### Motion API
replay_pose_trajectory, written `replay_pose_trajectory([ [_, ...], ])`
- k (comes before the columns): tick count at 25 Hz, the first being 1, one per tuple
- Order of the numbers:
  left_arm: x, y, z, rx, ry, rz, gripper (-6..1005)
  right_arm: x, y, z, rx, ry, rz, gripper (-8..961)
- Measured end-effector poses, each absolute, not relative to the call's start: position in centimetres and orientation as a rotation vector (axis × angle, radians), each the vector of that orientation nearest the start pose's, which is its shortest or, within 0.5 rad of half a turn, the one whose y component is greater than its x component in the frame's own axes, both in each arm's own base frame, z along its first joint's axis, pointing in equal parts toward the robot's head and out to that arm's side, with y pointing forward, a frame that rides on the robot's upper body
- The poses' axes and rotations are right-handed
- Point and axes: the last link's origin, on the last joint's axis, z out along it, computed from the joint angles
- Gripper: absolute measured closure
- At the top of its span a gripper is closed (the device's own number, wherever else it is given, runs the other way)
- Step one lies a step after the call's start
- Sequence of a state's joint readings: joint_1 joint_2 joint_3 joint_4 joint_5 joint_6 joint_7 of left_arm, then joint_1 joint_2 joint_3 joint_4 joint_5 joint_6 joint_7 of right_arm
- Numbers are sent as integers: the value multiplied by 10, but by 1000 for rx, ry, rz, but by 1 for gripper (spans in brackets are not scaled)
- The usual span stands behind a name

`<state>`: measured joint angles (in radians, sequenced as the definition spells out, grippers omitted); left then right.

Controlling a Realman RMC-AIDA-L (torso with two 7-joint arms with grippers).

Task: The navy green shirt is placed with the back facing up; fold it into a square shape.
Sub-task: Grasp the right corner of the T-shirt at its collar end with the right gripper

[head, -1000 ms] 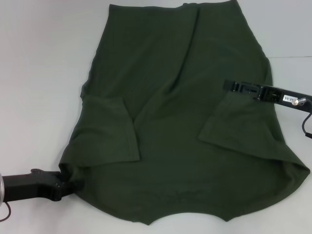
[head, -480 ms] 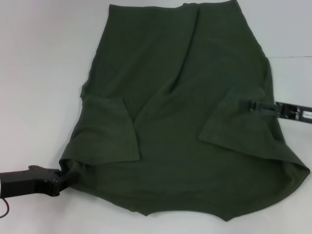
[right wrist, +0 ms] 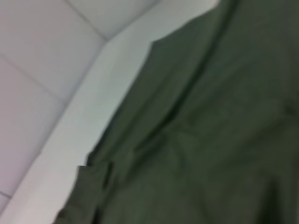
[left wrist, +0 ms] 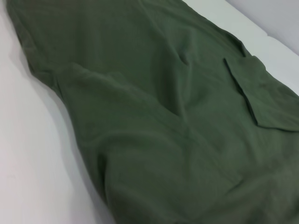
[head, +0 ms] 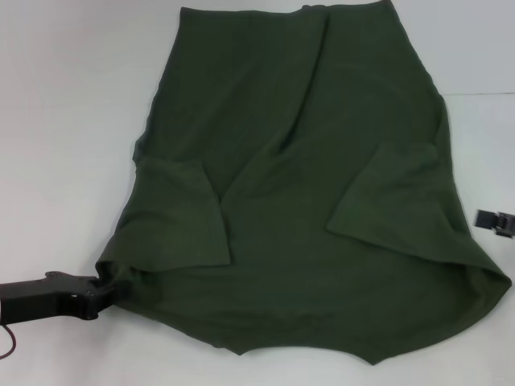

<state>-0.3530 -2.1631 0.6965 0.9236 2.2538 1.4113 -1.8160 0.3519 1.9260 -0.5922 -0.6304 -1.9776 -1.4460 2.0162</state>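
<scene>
Lighting was bright, even and diffuse from above, washing the white table (head: 72, 121) almost flat in the upper left of the head frame. Shadows were soft and thin, hugging the shirt (head: 298, 201) along its lower edge and under its folds. The dark fabric showed little tonal detail and no glare. The left wrist frame was fairly crisp, with slight softness toward its lower corners. The right wrist frame was heavily blurred throughout, its cloth edges smeared and the pale background lines in the upper left indistinct.
</scene>
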Motion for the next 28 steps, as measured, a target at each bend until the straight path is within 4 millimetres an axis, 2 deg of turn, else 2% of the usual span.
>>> replay_pose_trajectory([
  [8, -321, 299, 4, -2444, -1211, -350, 954, 384, 285, 80, -2026, 1719, 603, 123],
  [28, -319, 302, 3, -2449, -1203, -352, 953, 378, 289, 55, -2101, 1766, 495, 173],
])
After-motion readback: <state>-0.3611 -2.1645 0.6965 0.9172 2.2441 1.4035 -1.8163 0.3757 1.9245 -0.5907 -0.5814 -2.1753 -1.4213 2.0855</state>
